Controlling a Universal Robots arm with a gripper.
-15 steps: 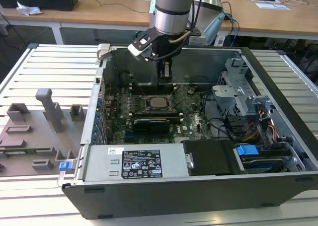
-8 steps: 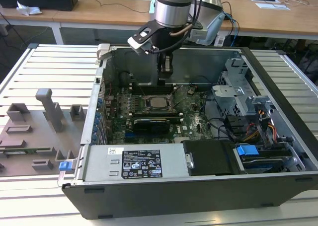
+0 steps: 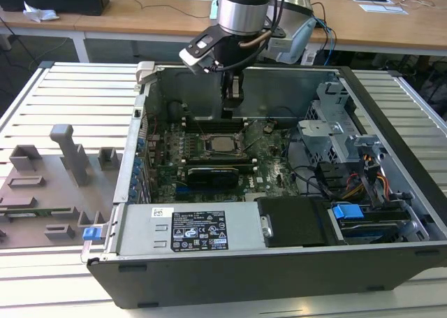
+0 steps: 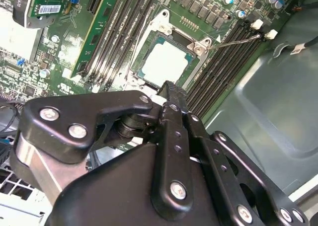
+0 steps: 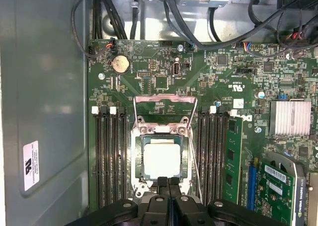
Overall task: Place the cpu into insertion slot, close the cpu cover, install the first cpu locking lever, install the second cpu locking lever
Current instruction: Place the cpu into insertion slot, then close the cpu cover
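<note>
The cpu [image 5: 160, 159] lies flat in the insertion slot [image 5: 140, 188] on the green motherboard, its silvery top showing. The cpu cover [image 5: 139, 156] stands open, raised on its hinge beside it. A thin wire locking lever [image 5: 195, 166] slants free beside the socket, also seen as a raised rod [image 4: 236, 39] in the second wrist view. My gripper [image 5: 168, 180] hangs just above the socket's edge, fingers pressed together with nothing between them. In the exterior view the gripper [image 3: 229, 112] is inside the case over the cpu [image 3: 223, 142].
Black memory slots [image 5: 109, 156] flank the socket on both sides. A green expansion card [image 5: 233, 159] and a finned heatsink [image 5: 292, 117] stand nearby. The case wall [image 5: 44, 112], cables [image 5: 218, 32], the power supply [image 3: 188, 227] and drive bays [image 3: 342, 143] hem the board in.
</note>
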